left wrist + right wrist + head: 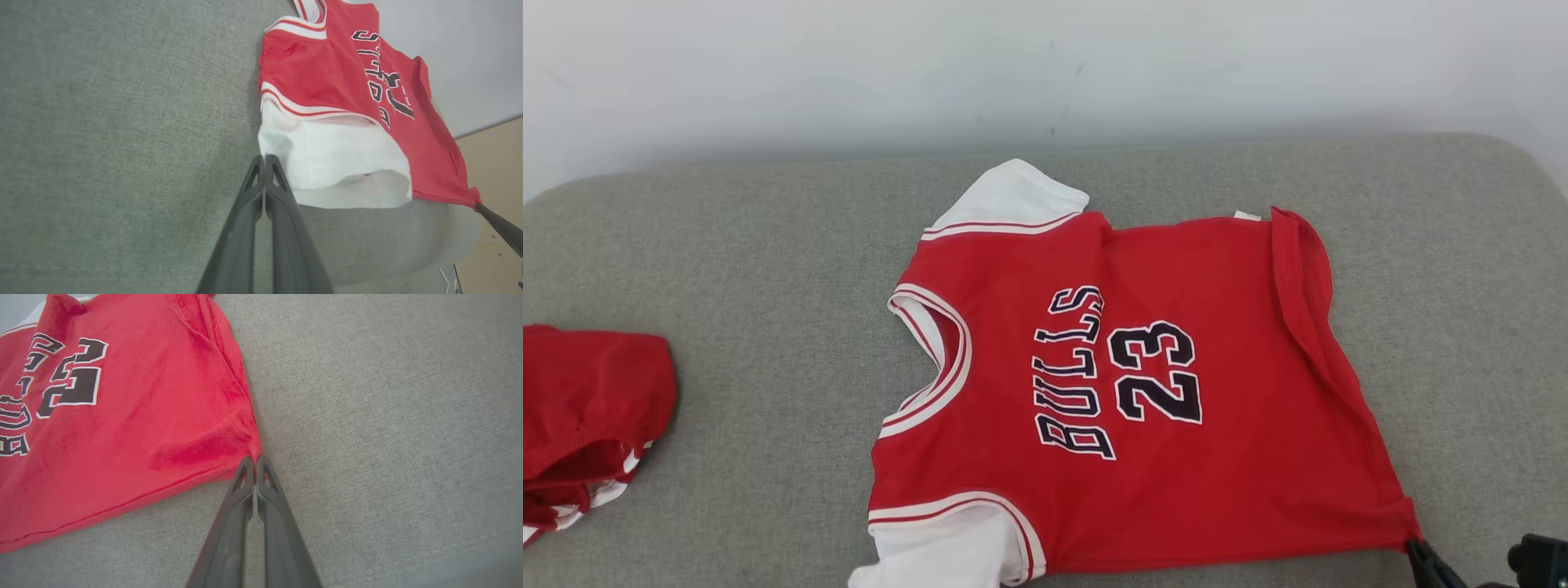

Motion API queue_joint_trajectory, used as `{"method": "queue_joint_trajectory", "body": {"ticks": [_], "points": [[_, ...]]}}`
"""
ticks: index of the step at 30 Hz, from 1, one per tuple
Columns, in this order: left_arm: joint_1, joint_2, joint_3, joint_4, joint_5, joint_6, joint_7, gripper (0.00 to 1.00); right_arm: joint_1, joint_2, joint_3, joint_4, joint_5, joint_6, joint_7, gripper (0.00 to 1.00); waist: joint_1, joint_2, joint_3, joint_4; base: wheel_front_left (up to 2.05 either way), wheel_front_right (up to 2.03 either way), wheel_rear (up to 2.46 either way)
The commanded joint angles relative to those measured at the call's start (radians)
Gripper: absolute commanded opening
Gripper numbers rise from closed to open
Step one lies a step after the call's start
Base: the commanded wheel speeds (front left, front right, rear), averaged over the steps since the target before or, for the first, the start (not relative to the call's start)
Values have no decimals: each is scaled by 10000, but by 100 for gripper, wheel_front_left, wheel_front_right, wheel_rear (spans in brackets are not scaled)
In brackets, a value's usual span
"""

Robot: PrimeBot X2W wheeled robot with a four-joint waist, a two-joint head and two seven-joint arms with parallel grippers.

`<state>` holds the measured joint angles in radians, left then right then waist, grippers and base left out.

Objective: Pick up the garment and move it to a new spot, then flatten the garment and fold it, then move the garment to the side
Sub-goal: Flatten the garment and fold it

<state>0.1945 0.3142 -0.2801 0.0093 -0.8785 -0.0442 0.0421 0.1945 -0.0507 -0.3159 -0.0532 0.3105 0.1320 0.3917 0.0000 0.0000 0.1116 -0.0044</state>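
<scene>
The garment (1143,384) is a red jersey with "BULLS 23" lettering and white sleeves. It lies spread on the grey cushion (768,245), neck to the left and hem to the right. My right gripper (1414,547) is shut on the near hem corner (251,451), which is drawn into a point at its tips (256,458). That gripper and corner also appear in the left wrist view (479,206). My left gripper (264,157) is shut, its tips against the edge of the near white sleeve (335,163). Whether any cloth is caught between them I cannot tell.
A second red garment with white trim (588,408) lies crumpled at the cushion's left edge. A pale wall (1045,65) rises behind the cushion. The cushion's near edge drops off to a wooden floor (494,163) on the right.
</scene>
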Motion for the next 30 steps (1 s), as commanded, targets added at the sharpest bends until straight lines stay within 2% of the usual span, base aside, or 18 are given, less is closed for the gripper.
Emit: {"method": "queue_joint_trajectory", "body": {"ticks": [1, 6, 11, 14, 20, 23, 30], "points": [[-41, 22, -72, 40, -22, -40, 132, 0, 120, 6, -56, -181, -70, -27, 36, 0, 0, 0, 5, -37, 0, 0, 0], [254, 58, -191, -359, -808, -248, 829, 0, 152, 13, -268, -405, -288, -27, -57, 0, 0, 0, 40, -54, 0, 0, 0], [703, 530, -369, -734, -1150, 225, 2039, 0, 38, 6, -546, -367, -585, -28, -224, 0, 0, 0, 52, -14, 0, 0, 0], [891, 721, -301, -1153, -1394, 321, 2328, 0, -2, 11, -646, -318, -673, -28, -325, 0, 0, 0, 91, 29, 0, 0, 0], [418, 344, -66, -1927, -1645, -214, 1702, 0, -250, 11, -437, -379, -65, -27, -712, 0, 0, 0, 174, 71, 0, 0, 0], [-182, 190, -54, -2076, -1158, -391, 1162, 0, -458, 14, -248, -483, 341, -27, -1033, 0, 0, 0, 232, 97, 0, 0, 0], [-2081, -481, -319, -963, -146, -510, 182, 0, -1085, 11, 208, -395, 367, -27, -1550, 0, 0, 0, 298, 1, 0, 0, 0]]}}
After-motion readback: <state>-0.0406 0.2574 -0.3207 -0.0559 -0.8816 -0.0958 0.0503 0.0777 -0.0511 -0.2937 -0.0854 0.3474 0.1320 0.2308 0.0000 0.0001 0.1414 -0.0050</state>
